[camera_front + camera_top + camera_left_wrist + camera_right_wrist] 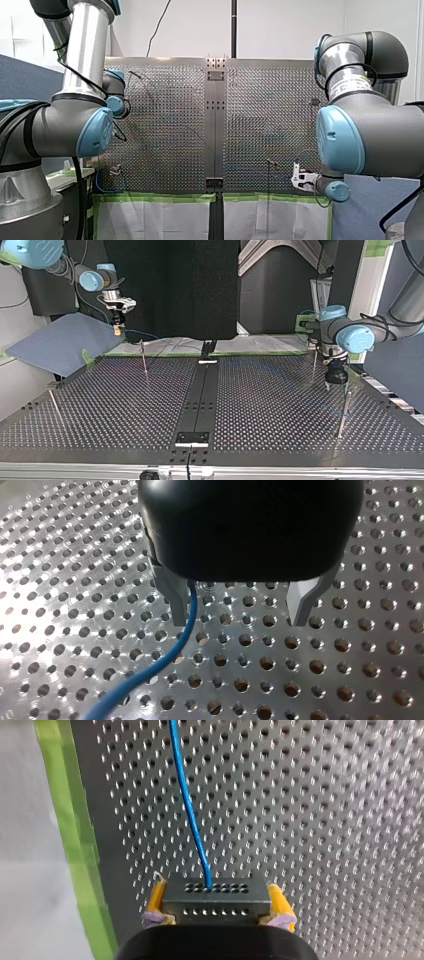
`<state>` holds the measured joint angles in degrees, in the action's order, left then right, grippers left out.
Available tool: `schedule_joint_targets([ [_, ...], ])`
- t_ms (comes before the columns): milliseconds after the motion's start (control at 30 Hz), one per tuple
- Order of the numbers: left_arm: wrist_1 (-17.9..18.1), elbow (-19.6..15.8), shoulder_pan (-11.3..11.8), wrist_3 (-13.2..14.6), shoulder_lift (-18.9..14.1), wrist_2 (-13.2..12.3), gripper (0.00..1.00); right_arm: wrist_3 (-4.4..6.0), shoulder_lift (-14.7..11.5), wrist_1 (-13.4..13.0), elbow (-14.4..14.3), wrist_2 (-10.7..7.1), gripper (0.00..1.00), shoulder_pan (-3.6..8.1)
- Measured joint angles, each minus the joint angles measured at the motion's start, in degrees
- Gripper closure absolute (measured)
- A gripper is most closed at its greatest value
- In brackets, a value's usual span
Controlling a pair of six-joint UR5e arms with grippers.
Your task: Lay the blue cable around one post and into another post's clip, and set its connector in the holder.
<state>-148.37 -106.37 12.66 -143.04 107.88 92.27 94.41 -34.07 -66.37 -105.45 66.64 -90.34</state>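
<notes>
In the right wrist view my right gripper [216, 896] is shut, its yellow pads [156, 898] clamping a black connector block [215, 906]. The blue cable [187, 800] leaves the block's face and runs ahead over the perforated plate. In the top view this gripper [117, 330] hangs above the far left corner of the table. My left gripper [239, 614] stands open just above the plate. The blue cable [172, 652] passes between its metal fingers [176, 597], close against one of them, not clamped. In the top view it [328, 385] is low at the right.
Thin upright posts stand on the plate in the top view: one far left [143, 357], one near left [52, 401], one far right [314, 365], one near right [344, 412]. Black brackets sit on the centre strip, far [207, 347] and near [191, 437]. Green tape [75, 835] edges the table.
</notes>
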Motion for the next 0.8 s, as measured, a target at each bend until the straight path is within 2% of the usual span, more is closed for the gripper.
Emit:
schedule_joint_targets([
  [167, -0.85, -0.01, 0.29, -1.28, 0.01, -1.26, 0.00, 0.69, 2.30, -0.99, 0.42, 0.09, 1.00, 2.00],
  [267, -1.72, -0.01, 0.46, -1.47, 0.04, -1.79, 0.00, 0.89, 3.40, -0.75, 0.67, -0.59, 1.00, 2.53],
  [400, -3.09, -0.03, 0.57, -1.47, 0.52, -2.33, 0.00, 1.22, 3.89, -0.31, 0.82, -1.43, 1.00, 2.81],
  [600, -4.44, -0.96, 0.63, -1.74, 3.01, -4.36, 0.00, 1.13, 4.01, 0.66, 0.93, -1.94, 1.00, 2.70],
  [800, -5.81, -1.45, 0.67, -0.22, 4.52, -4.29, 0.00, 0.95, 4.02, 1.54, 1.22, -2.26, 1.00, 2.36],
])
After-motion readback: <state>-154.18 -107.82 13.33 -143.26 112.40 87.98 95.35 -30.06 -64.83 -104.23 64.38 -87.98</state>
